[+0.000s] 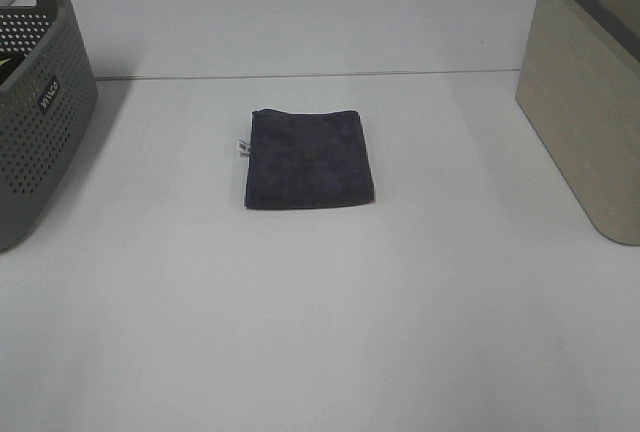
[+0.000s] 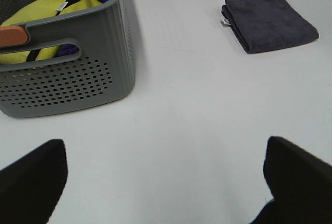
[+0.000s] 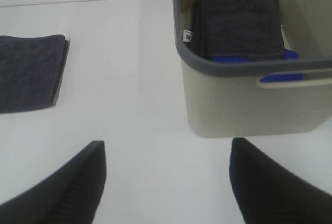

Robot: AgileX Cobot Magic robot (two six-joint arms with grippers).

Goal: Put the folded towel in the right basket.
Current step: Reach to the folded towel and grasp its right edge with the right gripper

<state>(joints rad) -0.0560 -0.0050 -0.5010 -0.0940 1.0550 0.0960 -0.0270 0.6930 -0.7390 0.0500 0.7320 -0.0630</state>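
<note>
A folded dark towel lies flat at the middle of the white table, between the grey basket and the beige right basket. The left gripper gapes wide and the right gripper is part open, both empty, each well apart from the towel.

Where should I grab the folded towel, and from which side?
Probably its right edge, nearest the right basket, coming straight down with the part-open right gripper. The towel lies flat on the table, so only an edge offers a pinch; take all the layers together.
</note>
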